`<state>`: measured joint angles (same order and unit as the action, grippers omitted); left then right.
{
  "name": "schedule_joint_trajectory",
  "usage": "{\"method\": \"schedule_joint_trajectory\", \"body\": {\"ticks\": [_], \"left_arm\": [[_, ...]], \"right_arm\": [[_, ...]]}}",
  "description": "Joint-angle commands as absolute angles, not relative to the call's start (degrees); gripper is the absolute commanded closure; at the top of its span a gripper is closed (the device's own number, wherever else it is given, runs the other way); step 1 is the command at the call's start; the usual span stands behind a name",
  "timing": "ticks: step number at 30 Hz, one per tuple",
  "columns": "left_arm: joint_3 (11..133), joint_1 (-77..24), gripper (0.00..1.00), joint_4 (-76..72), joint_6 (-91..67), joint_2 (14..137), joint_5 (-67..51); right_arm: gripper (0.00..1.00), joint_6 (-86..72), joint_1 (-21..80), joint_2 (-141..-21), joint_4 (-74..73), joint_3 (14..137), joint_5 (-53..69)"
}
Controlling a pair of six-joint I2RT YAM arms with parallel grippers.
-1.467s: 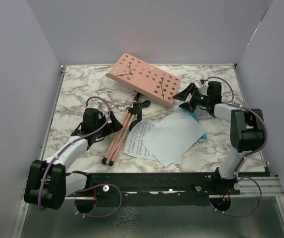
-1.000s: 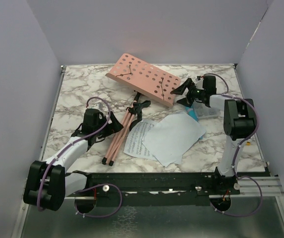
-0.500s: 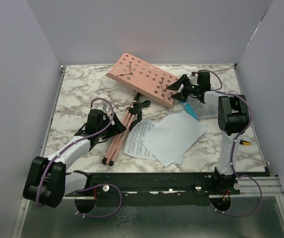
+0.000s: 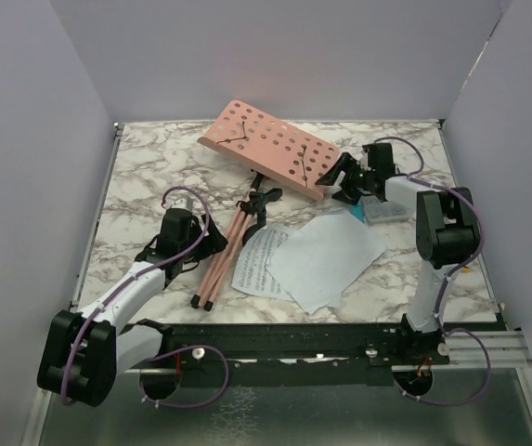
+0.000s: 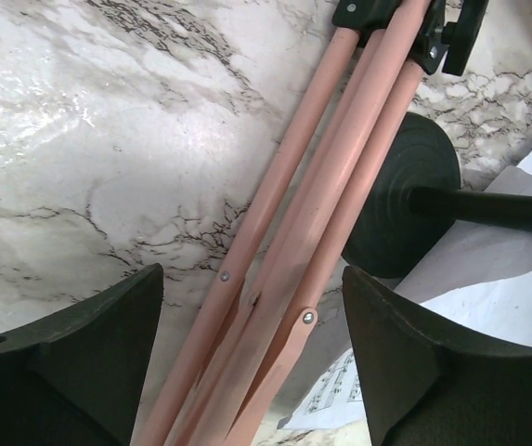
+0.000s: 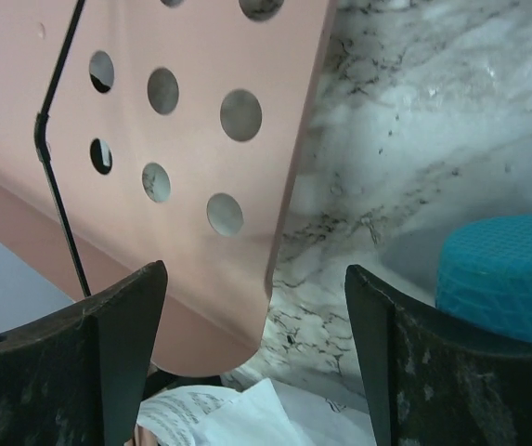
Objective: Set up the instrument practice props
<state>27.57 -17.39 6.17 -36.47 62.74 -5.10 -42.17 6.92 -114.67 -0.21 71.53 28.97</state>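
The pink hole-dotted music stand point(image 4: 267, 146) lies flat on the marble table, its folded tripod legs point(image 4: 221, 253) pointing toward me. My left gripper point(image 4: 212, 243) is open with its jaws either side of the legs point(image 5: 293, 242). The black round-based mic stand point(image 5: 407, 193) lies beside the legs, its stem over the two white sheet-music pages point(image 4: 312, 260). My right gripper point(image 4: 342, 177) is open at the stand's right edge point(image 6: 201, 139), which sits between the jaws. The blue toy microphone point(image 6: 502, 269) lies just to its right.
A clear plastic box point(image 4: 384, 208) sits beside the right arm at the right of the table. Grey walls close in the left, back and right sides. The black rail point(image 4: 321, 339) with the arm bases runs along the near edge.
My right gripper came down a little at the right end of the pink stand. My left gripper stayed nearly still at the tripod legs.
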Motion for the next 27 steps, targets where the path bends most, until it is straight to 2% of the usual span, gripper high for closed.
{"method": "schedule_joint_trajectory", "body": {"ticks": [1,14,19,23,27], "left_arm": [[27.72,-17.98,0.22,8.61,-34.94,62.29,-1.35],[28.82,-19.59,0.25,7.47,-34.81,67.15,-1.57],[28.99,-19.76,0.26,7.46,-34.81,67.89,-1.03],[29.12,-19.78,0.26,7.43,-34.74,68.56,-0.43],[29.22,-19.85,0.26,7.46,-34.46,69.54,-0.44]], "right_arm": [[0.18,-38.65,7.21,-114.2,-6.57,68.19,23.68],[0.23,-45.82,7.21,-123.72,-0.55,73.96,34.5],[0.35,-53.06,7.25,-124.63,11.7,72.06,41.32],[0.4,-57.65,7.2,-122.91,21.78,68.41,43.81],[0.51,-63.74,7.21,-121.51,35.14,64.53,47.12]]}}
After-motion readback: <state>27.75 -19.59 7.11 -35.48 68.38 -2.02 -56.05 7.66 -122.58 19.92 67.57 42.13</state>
